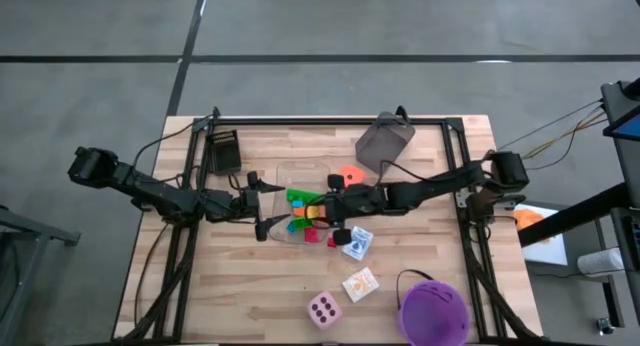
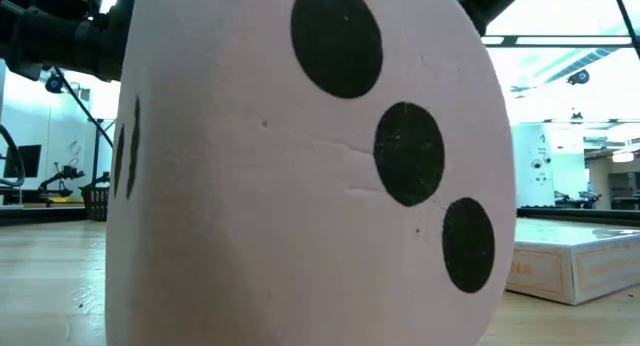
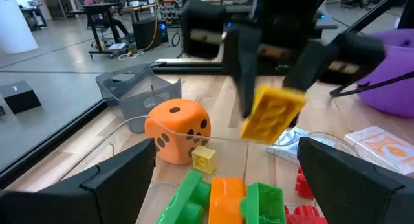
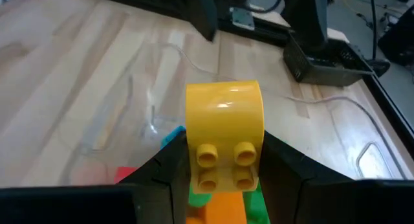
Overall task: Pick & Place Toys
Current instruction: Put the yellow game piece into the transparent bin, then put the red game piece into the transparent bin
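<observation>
Right gripper: you have it over the middle of the table, above the clear tray, fingers closed on a yellow brick. Both wrist views show the brick lifted clear of the pile, studs facing the right wrist camera.

Left gripper: it sits at the tray's left edge with its fingers spread wide and nothing between them. It looks like it is waiting, or steadying the tray; I cannot tell which.

Still in the tray: green bricks, an orange brick, red pieces and a small yellow brick. A teal piece shows at the tray's near edge.

Loose on the table: the orange die just past the tray's back right corner, the pink die near the front edge, hard against the low camera, and two picture cards, one just right of the tray and one between it and the front edge.

Purple bucket: at the front right corner. Its inside looks empty.

Grey bin: near the back edge, right of centre; you can see nothing in it.

Progress: early, by my reading. One brick is in hand and not yet placed; most toys are still waiting.

Left to do: carry the yellow brick to its container, then work through the tray pile, dice and cards.
</observation>
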Motion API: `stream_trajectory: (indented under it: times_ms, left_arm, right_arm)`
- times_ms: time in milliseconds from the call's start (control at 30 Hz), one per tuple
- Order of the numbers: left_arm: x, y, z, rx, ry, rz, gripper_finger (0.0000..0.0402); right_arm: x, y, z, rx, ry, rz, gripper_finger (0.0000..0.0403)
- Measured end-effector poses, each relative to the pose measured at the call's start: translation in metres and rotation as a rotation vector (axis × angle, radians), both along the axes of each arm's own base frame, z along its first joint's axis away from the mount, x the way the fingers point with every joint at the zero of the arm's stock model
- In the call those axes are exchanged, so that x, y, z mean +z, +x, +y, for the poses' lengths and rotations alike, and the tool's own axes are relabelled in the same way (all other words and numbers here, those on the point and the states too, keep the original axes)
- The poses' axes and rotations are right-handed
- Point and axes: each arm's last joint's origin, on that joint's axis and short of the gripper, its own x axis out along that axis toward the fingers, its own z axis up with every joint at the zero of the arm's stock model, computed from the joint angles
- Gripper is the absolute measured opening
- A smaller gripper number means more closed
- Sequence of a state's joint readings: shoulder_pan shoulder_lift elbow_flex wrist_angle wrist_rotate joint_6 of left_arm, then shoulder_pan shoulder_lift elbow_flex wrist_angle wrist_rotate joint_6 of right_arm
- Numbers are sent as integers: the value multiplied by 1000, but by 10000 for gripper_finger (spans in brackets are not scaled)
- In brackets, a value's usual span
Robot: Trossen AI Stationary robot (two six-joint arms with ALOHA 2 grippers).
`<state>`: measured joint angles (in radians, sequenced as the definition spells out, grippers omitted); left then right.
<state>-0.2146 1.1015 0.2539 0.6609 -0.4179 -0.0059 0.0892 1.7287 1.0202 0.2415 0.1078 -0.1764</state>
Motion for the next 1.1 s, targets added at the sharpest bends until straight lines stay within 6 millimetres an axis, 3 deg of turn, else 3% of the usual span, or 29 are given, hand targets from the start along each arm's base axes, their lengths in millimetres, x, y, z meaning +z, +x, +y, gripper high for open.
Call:
stream_trajectory:
  times_ms: [200, 433, 567, 867, 1100]
  left_arm:
    - [0, 0, 0, 0, 2, 1, 377]
    - [-1, 0, 0, 0, 3, 6, 377]
    - [-1, 0, 0, 0, 3, 7, 377]
    - [-1, 0, 0, 0, 3, 8, 377]
    - [-1, 0, 0, 0, 4, 11, 376]
  right_arm:
    - [-11, 12, -7, -28, 13, 10, 143]
    - [-11, 15, -7, -44, 40, 6, 324]
    - [-9, 15, -7, -47, 42, 1, 379]
    - [-6, 14, -4, -54, 67, -7, 392]
    - [11, 6, 18, -25, 75, -47, 393]
